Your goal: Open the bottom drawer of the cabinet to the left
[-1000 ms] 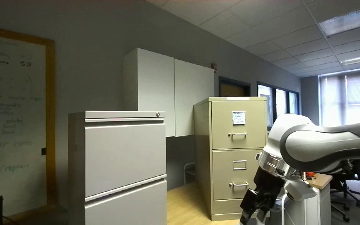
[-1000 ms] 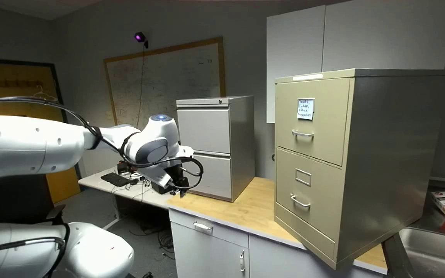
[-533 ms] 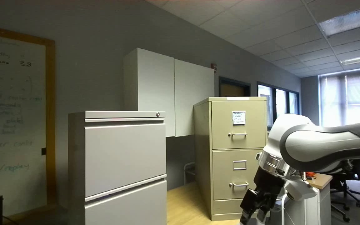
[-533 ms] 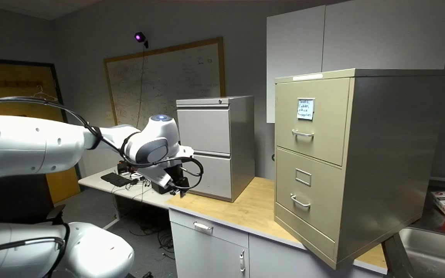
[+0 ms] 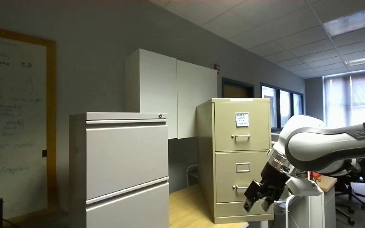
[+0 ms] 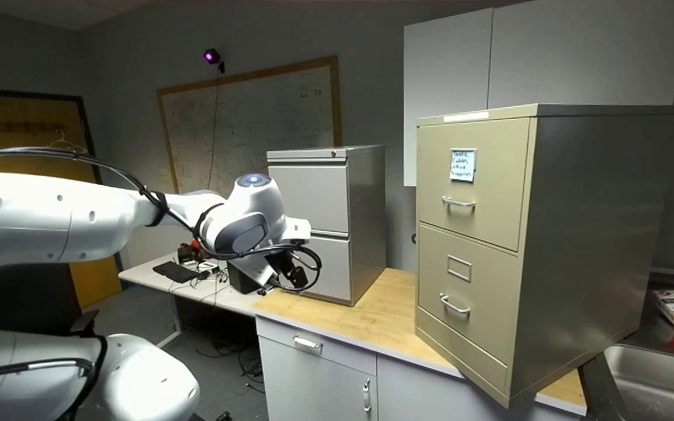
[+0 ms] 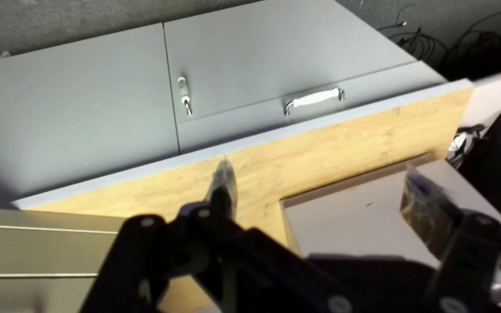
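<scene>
White arm (image 6: 68,219), black cables (image 6: 38,151), black claw (image 5: 256,206)

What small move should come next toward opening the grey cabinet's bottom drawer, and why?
Probably bring the open fingers towards the groove above the bottom drawer of the grey cabinet, since that drawer is shut and an exterior view shows the fingers clearly apart from it.

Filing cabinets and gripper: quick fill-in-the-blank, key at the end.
In both exterior views, the tan cabinet stands to the ____ of the gray cabinet.
The gray cabinet's lock sits ____ its bottom drawer.
The tan cabinet's front has ____ handles.
In the wrist view, the gripper is ____, not shut.

Missing words: right; above; two; open.
</scene>
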